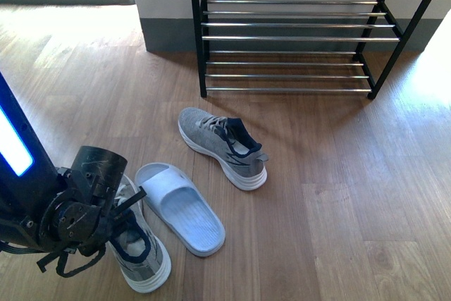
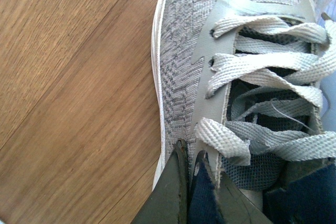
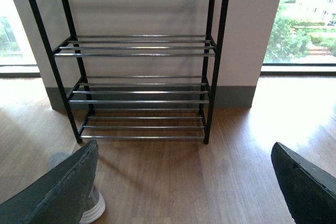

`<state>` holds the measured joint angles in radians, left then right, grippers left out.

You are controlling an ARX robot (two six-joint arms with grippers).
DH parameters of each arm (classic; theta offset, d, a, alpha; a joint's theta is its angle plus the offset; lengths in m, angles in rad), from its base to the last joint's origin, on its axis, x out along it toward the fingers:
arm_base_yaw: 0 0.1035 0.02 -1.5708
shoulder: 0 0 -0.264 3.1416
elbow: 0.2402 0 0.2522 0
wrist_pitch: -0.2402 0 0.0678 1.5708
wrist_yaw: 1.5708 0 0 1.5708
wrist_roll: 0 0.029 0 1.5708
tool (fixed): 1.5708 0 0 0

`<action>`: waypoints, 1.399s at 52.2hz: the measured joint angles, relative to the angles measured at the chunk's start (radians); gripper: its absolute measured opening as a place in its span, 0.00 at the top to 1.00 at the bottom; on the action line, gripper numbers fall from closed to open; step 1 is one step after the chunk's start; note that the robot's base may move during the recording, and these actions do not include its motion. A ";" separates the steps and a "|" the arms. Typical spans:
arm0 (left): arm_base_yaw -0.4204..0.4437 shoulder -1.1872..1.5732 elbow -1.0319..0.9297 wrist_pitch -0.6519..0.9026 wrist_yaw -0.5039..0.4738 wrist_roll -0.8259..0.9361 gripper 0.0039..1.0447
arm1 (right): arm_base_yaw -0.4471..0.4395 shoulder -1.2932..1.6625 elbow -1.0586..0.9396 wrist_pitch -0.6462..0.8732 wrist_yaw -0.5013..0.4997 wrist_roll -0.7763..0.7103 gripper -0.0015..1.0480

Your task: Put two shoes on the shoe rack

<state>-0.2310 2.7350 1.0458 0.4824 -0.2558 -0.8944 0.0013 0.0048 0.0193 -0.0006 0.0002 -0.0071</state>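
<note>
One grey sneaker (image 1: 146,262) lies on the wood floor at the near left. My left gripper (image 1: 121,222) is shut on its navy collar. In the left wrist view the fingers (image 2: 170,192) pinch the collar edge beside the laces of that grey sneaker (image 2: 178,51). The second grey sneaker (image 1: 222,147) lies in the middle of the floor, in front of the shoe rack (image 1: 289,37), whose rods are bare. My right gripper (image 3: 181,192) is open with nothing in it, facing the shoe rack (image 3: 136,53); it does not show in the front view.
A pale blue slide (image 1: 180,206) lies between the two sneakers, close to the held one. The rack stands against a grey-skirted wall (image 1: 165,5). A white sneaker sole (image 3: 95,207) shows beside the right gripper's finger. Windows flank the wall.
</note>
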 joint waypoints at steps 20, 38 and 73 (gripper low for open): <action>-0.006 0.022 -0.043 0.214 -0.058 0.072 0.99 | 0.000 0.000 0.000 0.000 0.000 0.000 0.09; -0.006 0.027 -0.053 0.238 -0.052 0.072 0.99 | 0.000 0.000 0.000 0.000 0.000 0.000 0.09; -0.006 0.033 -0.053 0.224 -0.040 0.068 0.99 | 0.000 0.000 0.000 0.000 0.000 0.000 0.09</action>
<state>-0.2367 2.7682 0.9928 0.7067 -0.2962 -0.8268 0.0013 0.0048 0.0193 -0.0006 -0.0002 -0.0071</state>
